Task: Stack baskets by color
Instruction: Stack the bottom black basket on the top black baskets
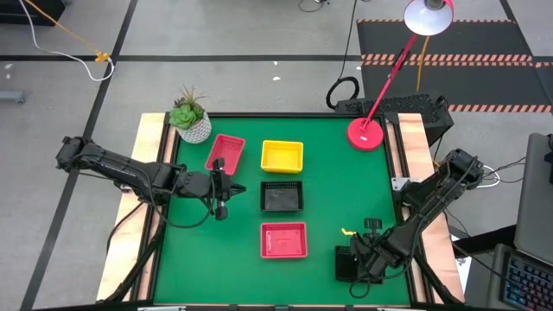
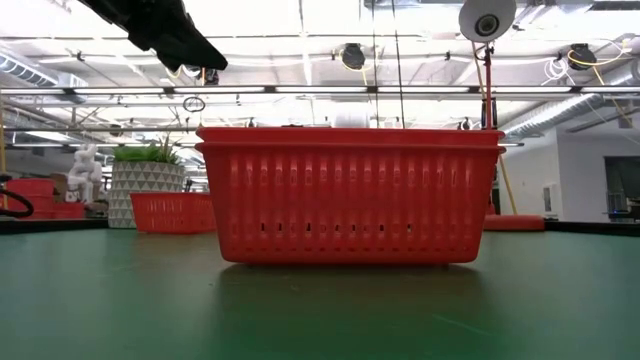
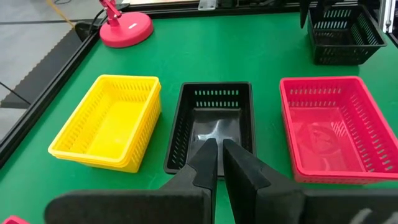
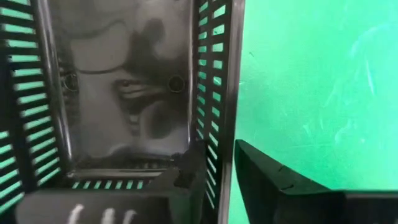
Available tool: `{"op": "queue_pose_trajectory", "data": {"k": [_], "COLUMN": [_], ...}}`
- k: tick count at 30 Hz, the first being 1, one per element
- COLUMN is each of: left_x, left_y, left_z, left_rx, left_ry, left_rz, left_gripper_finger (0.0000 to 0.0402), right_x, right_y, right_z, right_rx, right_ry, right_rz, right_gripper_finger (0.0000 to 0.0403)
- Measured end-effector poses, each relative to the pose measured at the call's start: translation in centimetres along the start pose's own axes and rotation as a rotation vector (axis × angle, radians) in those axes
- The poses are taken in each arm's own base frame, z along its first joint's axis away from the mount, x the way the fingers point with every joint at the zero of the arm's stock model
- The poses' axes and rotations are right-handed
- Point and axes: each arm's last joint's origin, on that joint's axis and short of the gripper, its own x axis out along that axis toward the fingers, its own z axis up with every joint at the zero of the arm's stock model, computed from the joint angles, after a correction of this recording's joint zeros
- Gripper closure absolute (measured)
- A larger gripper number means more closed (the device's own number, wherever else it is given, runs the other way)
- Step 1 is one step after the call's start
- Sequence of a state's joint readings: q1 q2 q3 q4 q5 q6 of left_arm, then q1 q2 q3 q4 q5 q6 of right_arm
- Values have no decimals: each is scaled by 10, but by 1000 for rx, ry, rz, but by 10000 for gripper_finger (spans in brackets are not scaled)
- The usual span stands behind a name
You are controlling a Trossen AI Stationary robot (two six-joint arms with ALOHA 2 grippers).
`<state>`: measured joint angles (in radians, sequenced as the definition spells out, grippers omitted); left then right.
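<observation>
Five baskets show on the green mat. A red basket (image 1: 225, 154) lies at the far left, a yellow basket (image 1: 282, 156) beside it, a black basket (image 1: 282, 196) in the middle, and a second red basket (image 1: 283, 240) nearer the front. Another black basket (image 1: 347, 262) sits at the near right on its bottom. My right gripper (image 1: 365, 259) points down at this one and is closing on its right wall. My left gripper (image 1: 221, 188) hovers shut and empty to the left of the middle black basket (image 3: 211, 124). My right gripper is closing on the near-right black basket at its right long wall (image 4: 226, 127), close to one corner. One finger (image 4: 189, 168) is inside the basket and the other finger (image 4: 267, 177) outside. The fingers come from above, pointing down. The basket sits flat on the mat.
A white plant pot (image 1: 192, 127) stands at the far left corner. A red lamp base (image 1: 365, 133) stands at the far right, its stem leaning over the table edge. Bare mat lies between the middle baskets and the right edge.
</observation>
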<state>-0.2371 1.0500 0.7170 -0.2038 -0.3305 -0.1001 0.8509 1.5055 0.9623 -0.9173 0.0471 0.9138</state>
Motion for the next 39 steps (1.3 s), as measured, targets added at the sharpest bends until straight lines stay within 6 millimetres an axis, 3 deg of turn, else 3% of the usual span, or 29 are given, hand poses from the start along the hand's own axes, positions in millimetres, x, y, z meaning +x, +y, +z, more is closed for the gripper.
{"op": "queue_pose_trajectory", "data": {"k": [8,17,31,39], "left_x": [0,0,0,0], "left_y": [0,0,0,0], "left_z": [0,0,0,0], "left_rx": [0,2,10,10], "left_ry": [0,0,0,0], "left_rz": [0,0,0,0], "left_gripper_finger": [376,376,376,376], "right_x": [-13,-29,-67,-98], "right_y": [-5,-17,-51,-71], "right_z": [-1,3,14,22], "right_rx": [9,51,187,234], "right_ry": [-36,-68,-104,-93], "right_rz": [47,115,316,276], "right_gripper_finger": [394,394,397,397]}}
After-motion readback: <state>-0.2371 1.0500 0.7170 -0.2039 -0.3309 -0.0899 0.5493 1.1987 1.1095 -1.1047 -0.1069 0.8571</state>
